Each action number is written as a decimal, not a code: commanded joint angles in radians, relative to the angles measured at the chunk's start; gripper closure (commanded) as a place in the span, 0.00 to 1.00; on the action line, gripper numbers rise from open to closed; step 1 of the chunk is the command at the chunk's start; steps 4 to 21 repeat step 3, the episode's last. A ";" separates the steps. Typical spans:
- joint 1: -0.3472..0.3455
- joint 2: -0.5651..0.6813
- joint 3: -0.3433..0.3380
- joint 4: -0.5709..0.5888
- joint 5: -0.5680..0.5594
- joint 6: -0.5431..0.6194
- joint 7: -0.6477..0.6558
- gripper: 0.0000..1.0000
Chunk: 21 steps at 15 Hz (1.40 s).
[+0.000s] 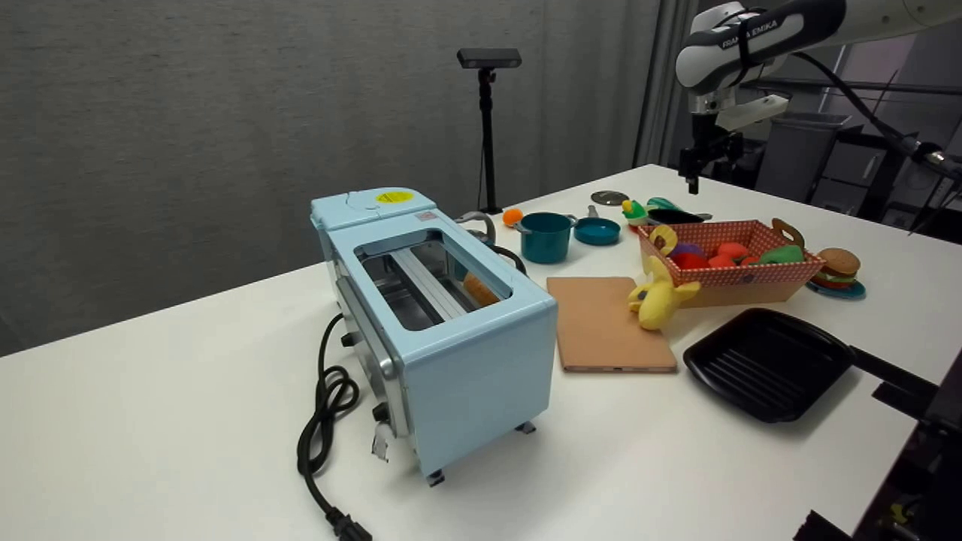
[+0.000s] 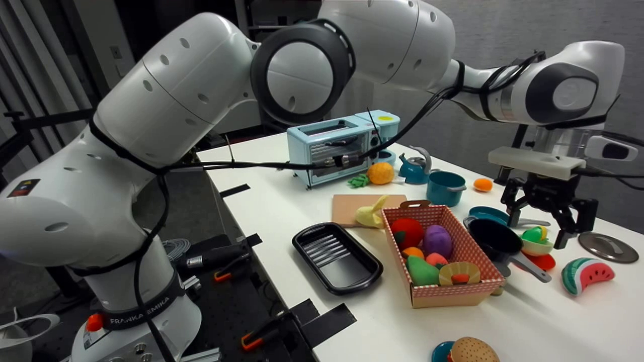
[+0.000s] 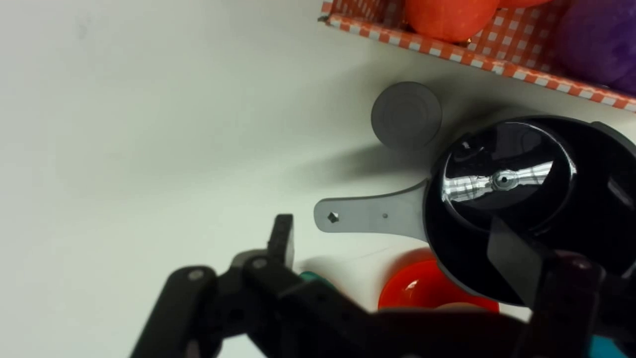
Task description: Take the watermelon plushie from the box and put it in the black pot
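The watermelon plushie [image 2: 586, 275], a red slice with a green striped rind, lies on the table beside the black pot's handle, outside the box. Its green rind shows in an exterior view [image 1: 663, 203]; in the wrist view a small green part [image 3: 314, 275] shows, mostly hidden behind a finger. The black pot [image 2: 490, 235], with a grey handle, stands beside the box; it also shows in the wrist view [image 3: 477, 248]. The red-checked box [image 2: 453, 296] holds several toy fruits and vegetables. My gripper [image 2: 537, 232] is open and empty above the table near pot and plushie; both fingers show apart in the wrist view [image 3: 392, 223].
A red bowl [image 3: 422, 283] touches or nearly touches the pot. A grey round object [image 3: 406, 117] stands between pot and box. A glass lid [image 2: 608, 246], a teal pot [image 2: 445, 190], a black grill pan [image 2: 337, 259], a toy burger [image 2: 473, 350] and a blue toaster [image 1: 473, 383] are around.
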 commanded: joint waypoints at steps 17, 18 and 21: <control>0.000 0.000 0.000 0.000 0.000 0.000 0.000 0.00; 0.000 0.000 0.000 0.000 0.000 0.000 0.000 0.00; 0.000 0.000 0.000 0.000 0.000 0.000 0.000 0.00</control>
